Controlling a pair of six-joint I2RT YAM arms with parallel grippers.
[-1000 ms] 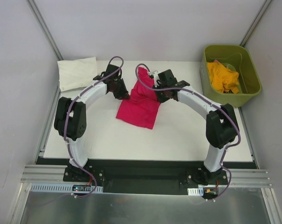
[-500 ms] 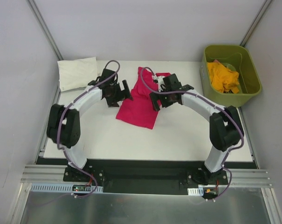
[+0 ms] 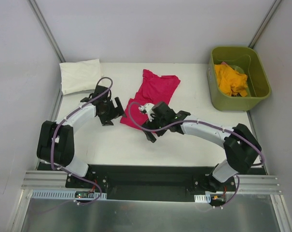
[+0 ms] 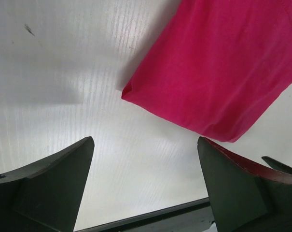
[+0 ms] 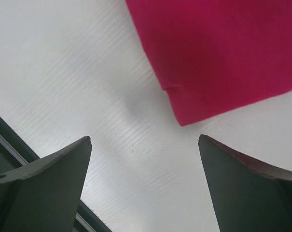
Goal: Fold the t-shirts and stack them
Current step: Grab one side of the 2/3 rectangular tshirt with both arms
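Red t-shirt (image 3: 154, 94) lies flat on the table (image 3: 194, 140), centre rear. Left gripper (image 3: 113, 112) stands at the shirt's 9 o'clock, just beside its edge, jaws spread wide, holding nothing. Right gripper (image 3: 148, 129) stands at the shirt's 6 o'clock, by the near hem, jaws likewise spread and empty. Both wrist views show the cloth beyond the fingertips at 1 o'clock, untouched
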